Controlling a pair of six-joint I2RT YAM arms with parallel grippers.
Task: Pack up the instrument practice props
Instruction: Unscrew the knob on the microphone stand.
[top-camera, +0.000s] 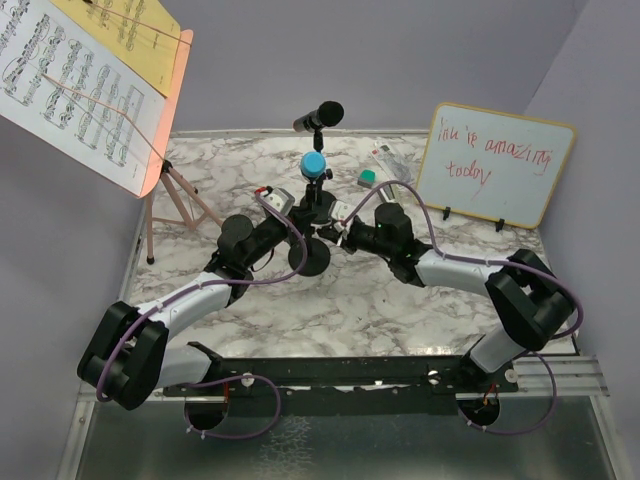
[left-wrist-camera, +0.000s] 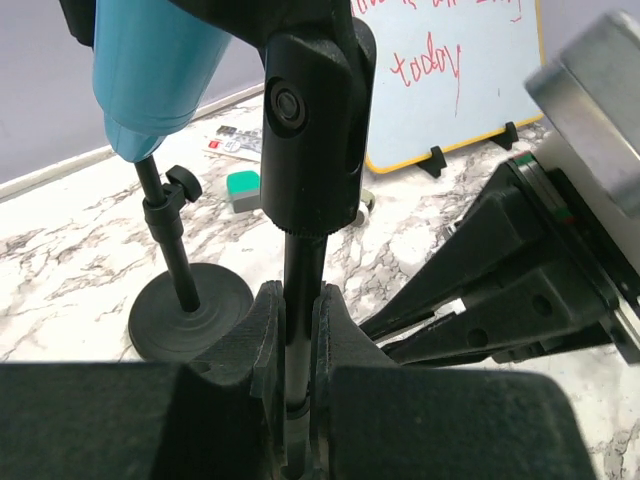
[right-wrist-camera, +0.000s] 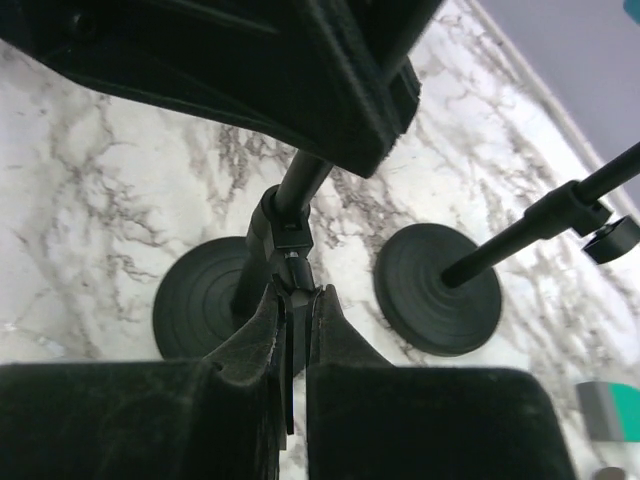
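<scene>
Left gripper (left-wrist-camera: 298, 322): clamped on near mic pole (left-wrist-camera: 303, 255);
Right gripper (right-wrist-camera: 295, 305): clamped on same pole;
Blue microphone (left-wrist-camera: 150, 70): on other pole (left-wrist-camera: 170, 250)

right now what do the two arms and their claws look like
Both the left arm and right arm have pale grey-white links between bulky black joint housings, with a purple cable looping along each. The left claw and right claw each have two thick matte black fingers that taper toward the tips. No markings are readable.
</scene>
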